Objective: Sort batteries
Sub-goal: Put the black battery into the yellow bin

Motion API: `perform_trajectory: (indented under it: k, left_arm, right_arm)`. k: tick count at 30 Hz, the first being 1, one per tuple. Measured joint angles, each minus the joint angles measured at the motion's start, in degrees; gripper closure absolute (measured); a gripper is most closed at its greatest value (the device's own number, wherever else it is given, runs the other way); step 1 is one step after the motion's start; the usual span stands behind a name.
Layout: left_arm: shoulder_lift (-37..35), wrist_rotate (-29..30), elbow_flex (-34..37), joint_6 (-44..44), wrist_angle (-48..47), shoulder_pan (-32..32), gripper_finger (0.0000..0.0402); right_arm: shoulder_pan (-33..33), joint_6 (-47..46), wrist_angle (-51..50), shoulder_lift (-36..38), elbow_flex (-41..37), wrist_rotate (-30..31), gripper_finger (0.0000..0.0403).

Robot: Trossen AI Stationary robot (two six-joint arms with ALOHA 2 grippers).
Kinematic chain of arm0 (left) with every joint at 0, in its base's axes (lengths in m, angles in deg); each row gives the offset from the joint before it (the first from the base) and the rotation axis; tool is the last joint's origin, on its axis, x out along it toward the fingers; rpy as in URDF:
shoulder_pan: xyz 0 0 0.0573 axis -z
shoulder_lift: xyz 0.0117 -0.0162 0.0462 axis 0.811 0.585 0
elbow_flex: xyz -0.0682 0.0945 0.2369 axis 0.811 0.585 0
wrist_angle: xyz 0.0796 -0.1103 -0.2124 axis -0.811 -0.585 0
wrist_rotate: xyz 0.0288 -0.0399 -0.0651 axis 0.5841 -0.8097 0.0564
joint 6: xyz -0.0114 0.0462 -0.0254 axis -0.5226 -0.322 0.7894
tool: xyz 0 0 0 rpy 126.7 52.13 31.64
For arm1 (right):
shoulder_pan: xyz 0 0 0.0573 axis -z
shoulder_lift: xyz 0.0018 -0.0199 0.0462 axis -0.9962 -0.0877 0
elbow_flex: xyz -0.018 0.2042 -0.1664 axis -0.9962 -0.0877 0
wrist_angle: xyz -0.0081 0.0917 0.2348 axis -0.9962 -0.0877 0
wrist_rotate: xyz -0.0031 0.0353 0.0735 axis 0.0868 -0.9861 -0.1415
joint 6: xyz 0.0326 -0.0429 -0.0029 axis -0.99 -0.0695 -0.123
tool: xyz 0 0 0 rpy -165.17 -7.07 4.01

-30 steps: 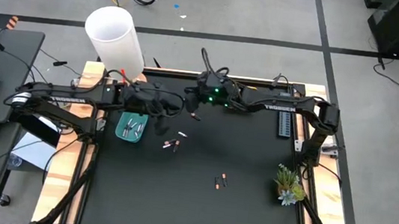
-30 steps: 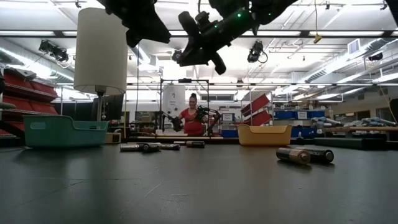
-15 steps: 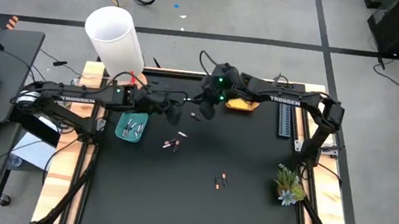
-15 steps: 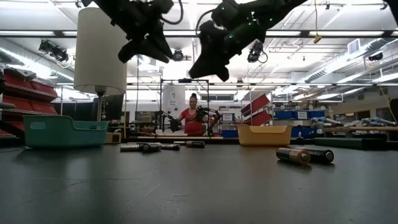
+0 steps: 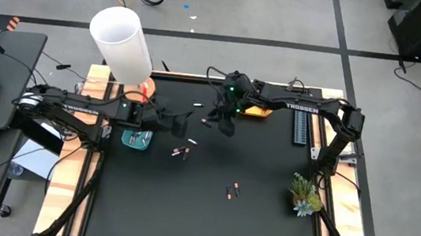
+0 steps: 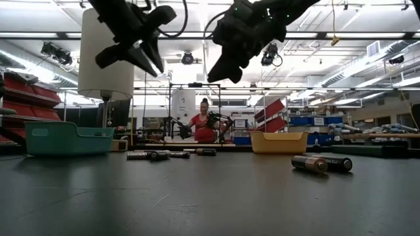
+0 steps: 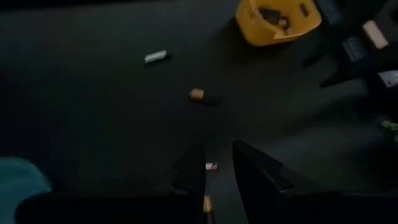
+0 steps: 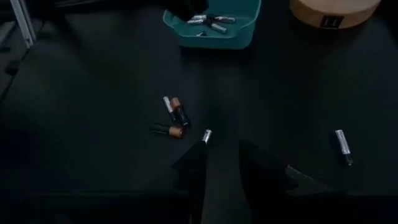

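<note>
Meanwhile both end effectors hover empty, fingers spread: left end effector (image 5: 185, 120), right end effector (image 5: 224, 125). Risk: arms collide converging on same batteries (image 5: 181, 151); loose cylinders roll off surface (image 5: 263, 211).

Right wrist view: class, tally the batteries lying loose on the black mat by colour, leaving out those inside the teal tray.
Silver-white batteries: 3
Dark batteries with copper ends: 2
Total: 5

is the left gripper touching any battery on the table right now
Apart. The low view shows the left gripper open and hanging high in the air, with clear space between it and the batteries lying on the table.
</note>
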Motion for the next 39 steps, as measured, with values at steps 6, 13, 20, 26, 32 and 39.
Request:
perform_trajectory:
  k: [6,13,20,26,32,39]
  left_arm:
    - [0.84,-4.33,0.0,1.81,-1.26,0.19,0.0309]
    - [2.34,-2.65,0.0,1.62,-1.67,0.91,0.031]
    - [2.28,-2.81,0.02,0.33,-2.04,1.09,0.031]
    - [2.23,-4.16,0.02,-1.13,-2.51,1.18,0.031]
    - [2.23,-5.47,0.02,-3.88,-3.3,1.18,0.031]
    - [2.23,-6.11,0.02,-4.3,-4.46,1.18,0.031]
  right_arm:
    - [-0.48,1.47,6.53,-0.39,-3.02,6.16,0.0299]
    - [-0.5,-0.11,18.99,-3.72,-11.64,9.19,0.0287]
    - [-1.15,-7.05,36.26,-7.82,-17.84,10.07,0.0281]
    - [-0.83,-6.39,43.79,-12.12,-19.54,10.27,0.0275]
    - [-1.25,-5.26,43.33,-15.45,-19.67,12.2,0.0234]
    - [-1.43,-5.65,45.9,-15.2,-19.54,19.13,0.0187]
